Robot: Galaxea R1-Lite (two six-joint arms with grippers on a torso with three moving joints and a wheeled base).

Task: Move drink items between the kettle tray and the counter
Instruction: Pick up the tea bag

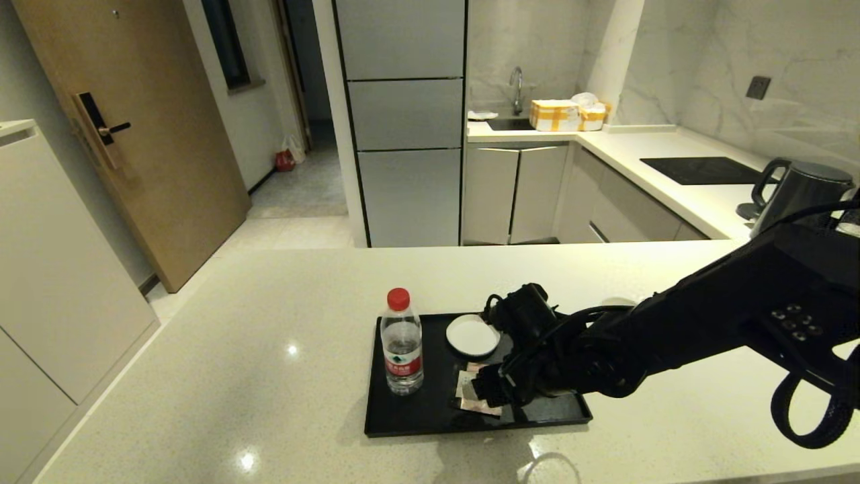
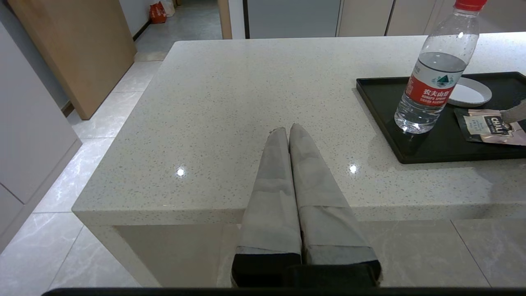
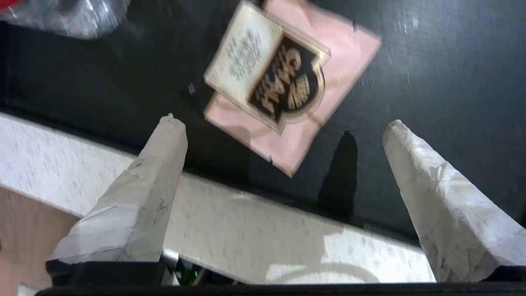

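Right gripper (image 3: 283, 123) hangs low over the near part of the kettle tray (image 1: 410, 420), its two tape-wrapped tapered fingers (image 3: 156, 164) spread wide, holding nothing; tea sachet (image 3: 287, 82) lies flat on the tray between and just beyond the tips, no contact visible. One sachet: thin square, pink with black-and-cream label. One shallow dish: round, white, handleless, at 12 o'clock from the sachet, on the tray. One water bottle (image 1: 402, 343): clear plastic, red cap and red label, upright at 9 o'clock from the dish. Tray is matte black, rectangular, low rim, sitting on the glossy speckled cream bench (image 1: 269, 349). Left gripper (image 2: 287, 131) is parked off the bench's near edge, fingers pressed together, empty. One dark kettle (image 1: 799, 191) at the far right.
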